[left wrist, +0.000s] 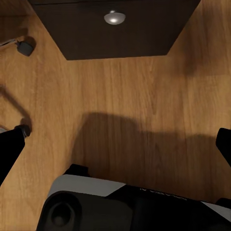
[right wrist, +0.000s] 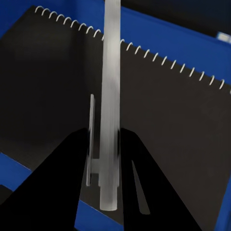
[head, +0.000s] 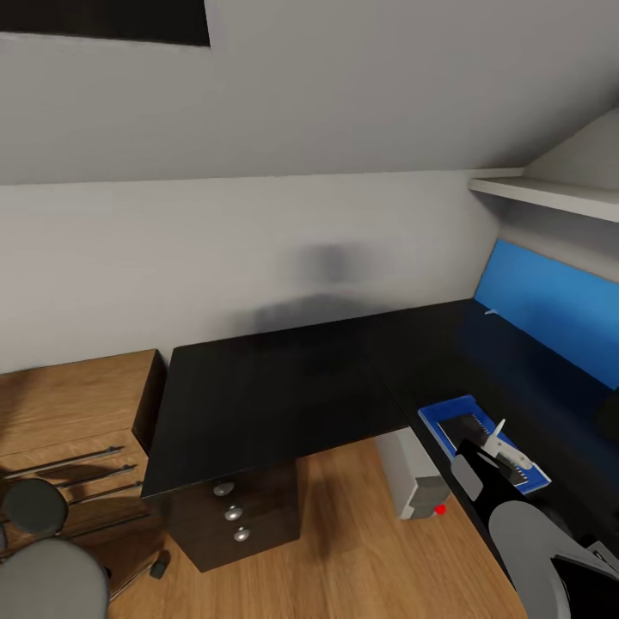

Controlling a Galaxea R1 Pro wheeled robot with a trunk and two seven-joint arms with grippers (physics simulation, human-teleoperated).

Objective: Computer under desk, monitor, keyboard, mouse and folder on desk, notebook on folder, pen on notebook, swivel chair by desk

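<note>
The bright blue folder (head: 445,413) lies on the right wing of the black desk (head: 275,395), with the dark spiral-bound notebook (head: 464,425) on top of it. My right gripper (head: 492,454) is shut on the whitish pen (head: 501,432) just above the notebook. From the right wrist, the pen (right wrist: 110,96) runs between the black fingers (right wrist: 72,163) over the notebook (right wrist: 183,130) and folder (right wrist: 159,33). The grey computer (head: 417,481) stands under the desk. The swivel chair (head: 47,576) is at the lower left. My left gripper (left wrist: 115,144) hangs open over the floor. The monitor, keyboard and mouse are out of view.
A light wooden drawer unit (head: 69,404) stands left of the desk. The desk drawers have silver knobs (head: 233,512), one showing as a knob (left wrist: 114,18) from the left wrist. A blue wall panel (head: 550,301) and a white shelf (head: 550,196) are at the right.
</note>
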